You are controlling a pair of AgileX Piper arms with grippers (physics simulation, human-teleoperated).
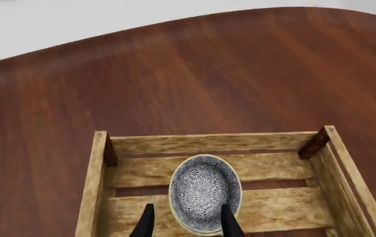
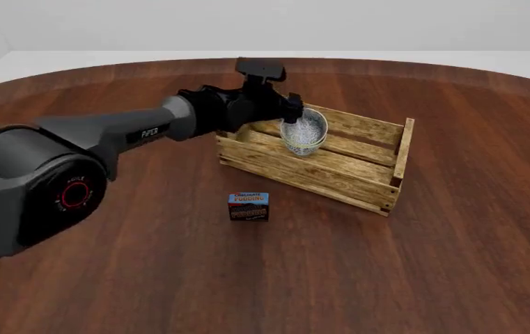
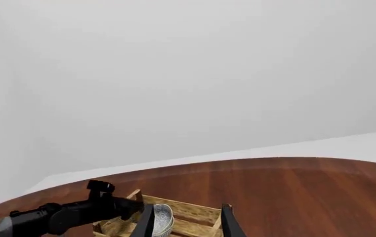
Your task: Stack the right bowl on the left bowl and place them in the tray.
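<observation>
Left gripper (image 2: 294, 118) hides bowls' (image 2: 305, 135) near rim; stack seam unclear.

The tray (image 1: 319, 207) is cut off by the left wrist view's edge; the pudding box (image 2: 248, 207) lettering reads 'PUDDING' in the front view.

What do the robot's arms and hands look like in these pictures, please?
The left arm is a thick, rounded, matte dark grey tube with small white lettering on its forearm. Its large base joint bears a red ring marking. The left hand ends in two slim, black, tapered fingers. The right hand shows matching black fingers. No loose cables are visible.
</observation>
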